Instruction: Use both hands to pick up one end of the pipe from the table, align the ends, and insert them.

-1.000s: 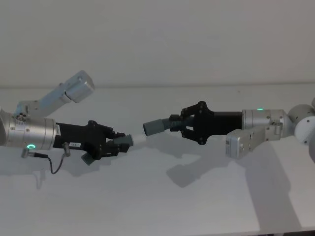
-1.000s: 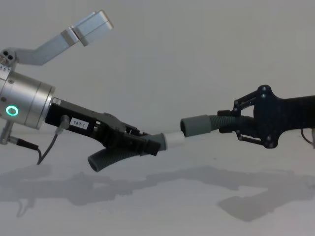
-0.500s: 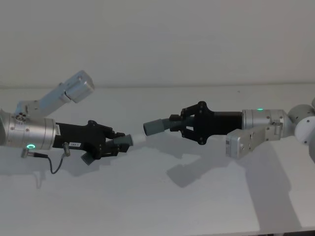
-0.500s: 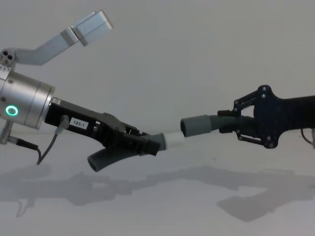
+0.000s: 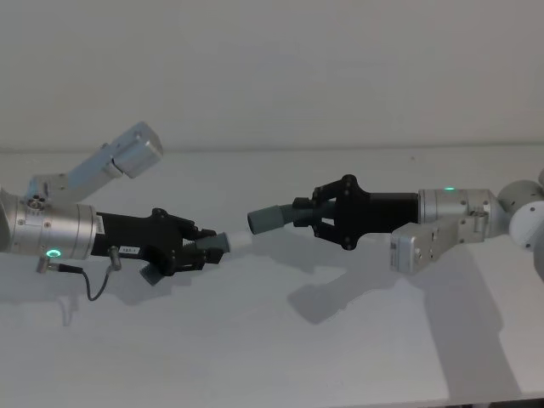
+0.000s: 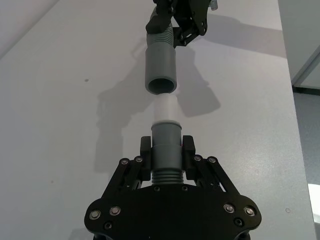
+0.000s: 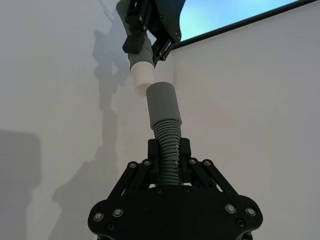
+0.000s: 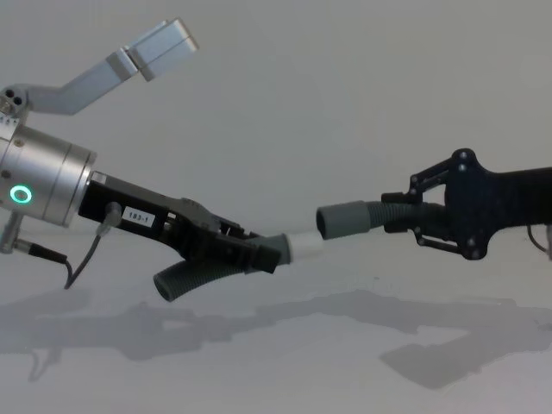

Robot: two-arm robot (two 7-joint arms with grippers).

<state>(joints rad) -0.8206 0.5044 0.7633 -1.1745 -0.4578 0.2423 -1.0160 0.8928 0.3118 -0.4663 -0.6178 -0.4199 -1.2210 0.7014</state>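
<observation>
My bench (image 5: 272,365), a plain matte white-grey surface, runs the full width of the head view and meets a pale wall (image 5: 272,68) along a straight back edge. Its front edge shows low in that view, towards the right. Soft grey shadows (image 5: 327,302) lie across the middle of the top, the darkest patch right of centre. The chest view shows them as long streaks along the surface. A small dark speck (image 5: 414,156) sits near the back edge, on my right. In the left wrist view the bench ends in a straight side edge, with grey floor (image 6: 307,130) beyond.
</observation>
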